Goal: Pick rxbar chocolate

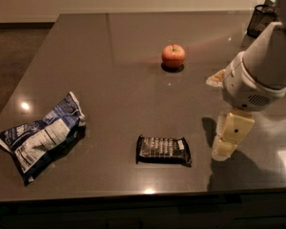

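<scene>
Right now the rxbar chocolate (163,150) lies flat near the table's (133,94) front edge, 6 o'clock from the apple (173,56). The gripper (223,149) hangs at the bar's 3 o'clock, not touching it — grip state: can't tell.

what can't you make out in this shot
- Camera view: snack bar print too small to read.
- Camera view: pale object beside the arm, mostly hidden by it.
- Camera view: black mesh holder, partly covered by the arm.
- Camera view: gripper hangs right of the snack bar; the arm above runs off the frame edge.
</scene>
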Controlling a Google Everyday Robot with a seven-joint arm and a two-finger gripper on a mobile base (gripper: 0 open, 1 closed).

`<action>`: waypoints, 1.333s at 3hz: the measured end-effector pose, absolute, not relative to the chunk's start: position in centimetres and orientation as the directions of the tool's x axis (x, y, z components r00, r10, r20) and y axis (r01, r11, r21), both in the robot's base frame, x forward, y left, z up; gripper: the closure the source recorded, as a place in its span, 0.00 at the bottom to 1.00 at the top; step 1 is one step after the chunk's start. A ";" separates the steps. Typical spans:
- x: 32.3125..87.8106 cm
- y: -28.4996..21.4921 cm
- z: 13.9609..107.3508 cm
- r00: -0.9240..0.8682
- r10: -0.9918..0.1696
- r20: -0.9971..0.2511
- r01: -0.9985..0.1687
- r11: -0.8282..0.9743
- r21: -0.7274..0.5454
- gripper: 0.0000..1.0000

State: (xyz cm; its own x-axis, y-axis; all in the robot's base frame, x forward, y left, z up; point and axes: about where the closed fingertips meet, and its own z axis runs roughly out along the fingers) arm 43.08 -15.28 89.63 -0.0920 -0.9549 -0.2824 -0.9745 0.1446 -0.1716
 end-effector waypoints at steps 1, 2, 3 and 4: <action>42.3 -13.7 87.3 -0.069 -0.948 -0.309 -0.987 0.110 -0.119 0.00; 41.3 -12.2 85.5 -0.058 -0.940 -0.336 -0.993 0.087 -0.074 0.00; 40.4 -10.7 84.0 -0.053 -0.933 -0.356 -0.997 0.072 -0.041 0.00; 40.1 -9.2 83.1 -0.047 -0.928 -0.369 -0.998 0.063 -0.029 0.00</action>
